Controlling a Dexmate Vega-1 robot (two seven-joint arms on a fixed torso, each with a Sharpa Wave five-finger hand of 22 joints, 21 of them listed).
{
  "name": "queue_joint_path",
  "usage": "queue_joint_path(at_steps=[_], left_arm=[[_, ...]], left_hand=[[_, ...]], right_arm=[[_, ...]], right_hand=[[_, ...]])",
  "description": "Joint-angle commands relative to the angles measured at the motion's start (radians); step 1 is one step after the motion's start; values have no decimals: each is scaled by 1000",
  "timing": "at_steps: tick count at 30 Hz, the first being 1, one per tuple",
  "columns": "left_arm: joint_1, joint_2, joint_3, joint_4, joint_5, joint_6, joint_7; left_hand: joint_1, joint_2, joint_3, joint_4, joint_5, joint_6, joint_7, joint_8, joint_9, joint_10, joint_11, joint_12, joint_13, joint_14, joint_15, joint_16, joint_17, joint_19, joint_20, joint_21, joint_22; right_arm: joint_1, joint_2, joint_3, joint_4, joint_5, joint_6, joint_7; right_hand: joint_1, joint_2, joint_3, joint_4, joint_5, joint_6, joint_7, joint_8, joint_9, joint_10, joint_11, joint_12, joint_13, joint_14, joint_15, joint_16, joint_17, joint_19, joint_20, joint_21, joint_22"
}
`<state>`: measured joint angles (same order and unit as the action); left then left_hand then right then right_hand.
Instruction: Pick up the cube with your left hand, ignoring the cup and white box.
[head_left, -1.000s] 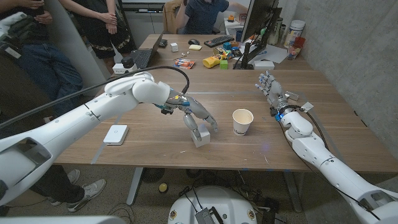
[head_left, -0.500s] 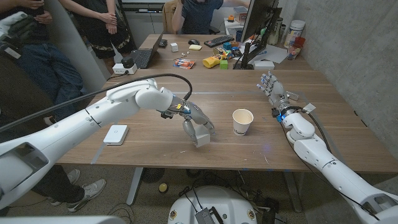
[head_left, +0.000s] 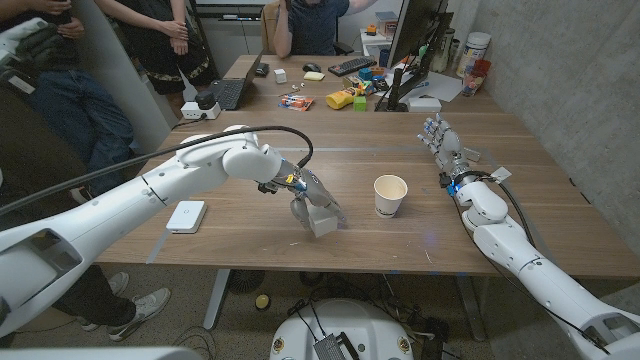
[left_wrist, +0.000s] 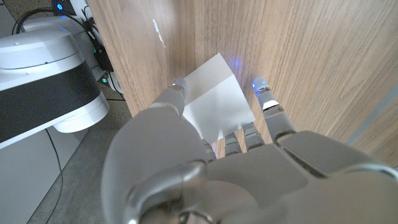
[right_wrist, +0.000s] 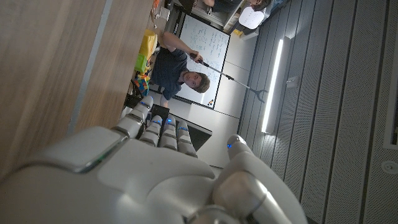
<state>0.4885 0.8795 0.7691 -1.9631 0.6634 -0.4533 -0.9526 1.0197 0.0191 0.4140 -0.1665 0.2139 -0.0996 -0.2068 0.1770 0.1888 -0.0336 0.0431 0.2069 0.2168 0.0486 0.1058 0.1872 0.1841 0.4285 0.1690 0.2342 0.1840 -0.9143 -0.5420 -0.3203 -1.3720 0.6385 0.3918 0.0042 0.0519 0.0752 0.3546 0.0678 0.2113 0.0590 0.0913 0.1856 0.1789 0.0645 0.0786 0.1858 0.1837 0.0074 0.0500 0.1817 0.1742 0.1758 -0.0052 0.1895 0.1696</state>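
White cube (head_left: 322, 220) – between thumb and fingers (left_wrist: 268, 116) of left hand (head_left: 307, 200).

cube (head_left: 321, 219): partly covered by the left hand (head_left: 309, 200) in the head view; far faces hidden behind fingers (left_wrist: 268, 112) in the left wrist view; contact with the counter (head_left: 250, 225) underneath impossible to judge.
left hand grip: thumb and fingers at opposite sides of the cube, pads themselves out of sight.
right hand (head_left: 440, 142): small in the head view, finger spread hard to read; close and blurred in the right wrist view (right_wrist: 155, 168), palm side hidden.
people (head_left: 60, 70): cut off by the top edge, heads out of frame.
clutter on the far desk (head_left: 345, 95): a keyboard, a mouse and small coloured blocks among it.
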Motion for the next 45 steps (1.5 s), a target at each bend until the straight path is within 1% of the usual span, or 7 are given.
queue_joint_path(at_steps=[1,2,6,9,12,16,45], left_arm=[[15,-1,6,12,98,-58,62],[20,0,3,16,101,-66,77],[52,15,-21,17,138,-101,182],[65,19,-36,21,140,-110,219],[69,19,-45,24,135,-118,234],[76,18,-54,26,134,-121,247],[46,2,-93,-7,95,-106,230]], left_hand=[[69,24,9,-4,-22,44,-3,31,7,39,-9,27,9,41,-24,20,6,37,-38,9,7],[78,26,6,-3,-25,58,-7,36,8,52,-15,33,11,54,-32,25,7,50,-46,14,8],[190,38,-36,-6,-38,323,-7,117,18,237,-78,118,49,225,-134,73,15,200,-137,83,19],[249,54,-58,-3,-35,459,-3,158,22,336,-109,159,74,315,-192,106,23,267,-181,124,23],[276,61,-66,-4,-33,525,6,179,23,371,-114,174,86,347,-211,120,26,292,-195,143,25],[303,68,-68,-6,-31,566,6,190,23,397,-125,183,95,379,-231,131,28,317,-208,161,26],[331,85,-58,2,-26,603,24,192,24,418,-123,188,112,402,-236,121,24,329,-213,190,31]], right_arm=[[-8,6,10,-9,-6,3,-27],[-9,6,12,-9,-6,4,-32],[-11,5,15,-13,-13,5,-44],[-6,6,14,-9,-13,4,-42],[0,8,11,-2,-11,1,-36],[5,11,8,6,-11,0,-32],[14,14,6,24,-6,3,-20]], right_hand=[[-6,4,4,6,4,5,4,7,4,6,1,10,3,7,3,7,4,5,2,6,3],[-6,4,4,6,4,5,4,7,4,6,0,10,3,7,4,7,4,5,2,6,3],[-6,3,3,7,4,5,4,7,4,6,0,9,3,7,4,7,4,6,2,7,3],[-6,3,3,7,4,5,4,7,4,7,-1,9,3,8,4,7,4,6,2,7,3],[-6,2,2,7,4,5,4,6,4,7,0,9,3,8,4,7,4,6,3,7,3],[-6,2,2,7,4,4,4,6,4,7,1,9,3,8,4,6,4,6,3,6,3],[-9,-5,-5,11,5,3,5,5,4,6,2,7,3,8,1,6,5,2,2,5,3]])
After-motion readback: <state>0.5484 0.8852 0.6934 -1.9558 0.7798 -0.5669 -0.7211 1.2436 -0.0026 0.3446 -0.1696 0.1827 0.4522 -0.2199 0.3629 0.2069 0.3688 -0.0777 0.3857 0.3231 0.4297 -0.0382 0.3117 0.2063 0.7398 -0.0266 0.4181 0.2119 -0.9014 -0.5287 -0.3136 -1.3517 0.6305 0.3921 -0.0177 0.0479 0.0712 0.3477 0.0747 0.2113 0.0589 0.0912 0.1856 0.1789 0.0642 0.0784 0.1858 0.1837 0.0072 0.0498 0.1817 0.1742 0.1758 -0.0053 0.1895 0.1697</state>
